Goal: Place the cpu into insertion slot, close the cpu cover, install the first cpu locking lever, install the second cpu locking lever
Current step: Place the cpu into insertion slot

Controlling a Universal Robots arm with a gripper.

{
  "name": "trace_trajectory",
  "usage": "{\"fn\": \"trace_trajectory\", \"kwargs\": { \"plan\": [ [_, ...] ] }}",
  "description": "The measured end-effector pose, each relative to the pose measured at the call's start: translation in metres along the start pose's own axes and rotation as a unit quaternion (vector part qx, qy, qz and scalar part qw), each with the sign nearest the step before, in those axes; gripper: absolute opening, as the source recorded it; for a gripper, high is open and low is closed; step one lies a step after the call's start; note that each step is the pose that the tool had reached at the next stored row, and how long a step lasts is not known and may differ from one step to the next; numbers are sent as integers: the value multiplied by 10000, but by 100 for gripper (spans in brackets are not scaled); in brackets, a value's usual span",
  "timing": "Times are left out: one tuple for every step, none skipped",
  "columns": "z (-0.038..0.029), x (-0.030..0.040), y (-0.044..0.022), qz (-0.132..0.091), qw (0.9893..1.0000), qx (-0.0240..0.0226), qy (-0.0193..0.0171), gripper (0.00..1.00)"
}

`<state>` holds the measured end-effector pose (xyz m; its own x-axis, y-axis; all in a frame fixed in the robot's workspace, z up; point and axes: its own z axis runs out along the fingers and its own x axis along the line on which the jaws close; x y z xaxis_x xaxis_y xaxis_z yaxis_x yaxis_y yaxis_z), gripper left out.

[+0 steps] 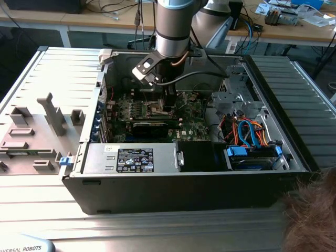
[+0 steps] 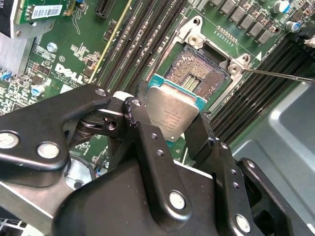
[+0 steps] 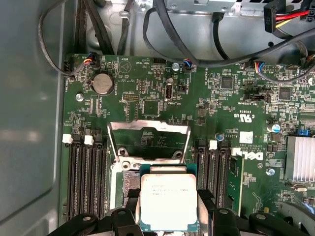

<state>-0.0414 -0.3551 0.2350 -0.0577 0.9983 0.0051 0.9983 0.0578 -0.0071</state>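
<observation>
My gripper [image 2: 170, 117] is shut on the cpu [image 2: 173, 114], a small square chip with a dull silvery top, its black fingers [image 2: 133, 109] pressing on two opposite edges. In the first wrist view the cpu [image 3: 168, 201] hangs just above the open insertion slot [image 3: 125, 183], covering part of it. The slot's bare pin field [image 2: 197, 73] lies just beyond the chip. The cpu cover [image 3: 147, 125], a thin silvery frame with a square window, is swung open off the slot. A thin locking lever [image 2: 280, 74] sticks out beside the slot. In the exterior view the gripper [image 1: 168, 104] reaches down into the computer case.
Black memory slots [image 3: 83, 177] flank the slot on both sides. A black graphics card [image 1: 152, 127] and a grey power supply box [image 1: 134, 157] lie toward the case front. Cables and a drive cage [image 1: 247, 131] fill the exterior view's right. A person's hair [image 1: 310, 215] shows at lower right.
</observation>
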Motion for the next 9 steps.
{"fn": "trace_trajectory", "kwargs": {
  "plan": [
    [3, 3, -2, -1, 10000, 0, 0, 54],
    [5, 4, -3, 0, 10000, 0, 0, 54],
    [6, 4, -4, 0, 10000, 0, 0, 54],
    [7, 6, -5, 0, 10000, 0, 0, 54],
    [10, 9, -7, 0, 10000, 0, 1, 54],
    [11, 13, -10, 0, 10000, 0, 1, 54],
    [12, 16, -11, 0, 10000, 0, 1, 54],
    [13, 19, -13, 0, 10000, 0, 0, 54],
    [15, 24, -17, 0, 10000, 0, 0, 54]
  ]
}}
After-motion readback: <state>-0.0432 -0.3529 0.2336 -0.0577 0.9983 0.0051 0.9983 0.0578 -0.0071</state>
